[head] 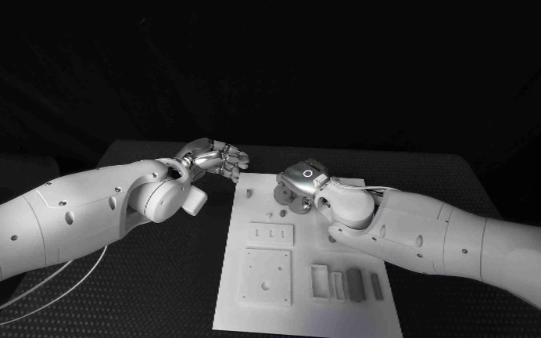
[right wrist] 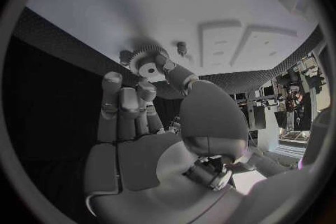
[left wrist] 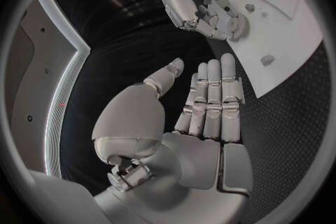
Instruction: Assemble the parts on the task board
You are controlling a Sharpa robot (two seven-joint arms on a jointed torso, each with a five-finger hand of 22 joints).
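Right robot hand [head: 302, 187] hangs over the far end of the white board [head: 310, 307], thumb and a finger pinching a small toothed gear [right wrist: 146, 64] just above the board's surface; the other fingers [right wrist: 111, 98] are loosely curled beside it. Left robot hand [head: 214, 156] hovers off the board's far left corner, over the dark table [head: 169, 283], holding nothing, its fingers [left wrist: 213, 95] straight and side by side with the thumb set apart. The two hands are near each other but not touching, with a strip of bare table between the left one and the board's left edge. The board runs lengthwise toward the robot, its near end close to the table's front edge, and both long sides have open table next to them. The gear looks grey with a light hub and fine teeth round its rim. Two small pegs [right wrist: 182, 47] stand on the board just beside it. Nearer the robot lie two raised square plates [head: 268, 275] and a row of narrow upright blocks [head: 355, 283].
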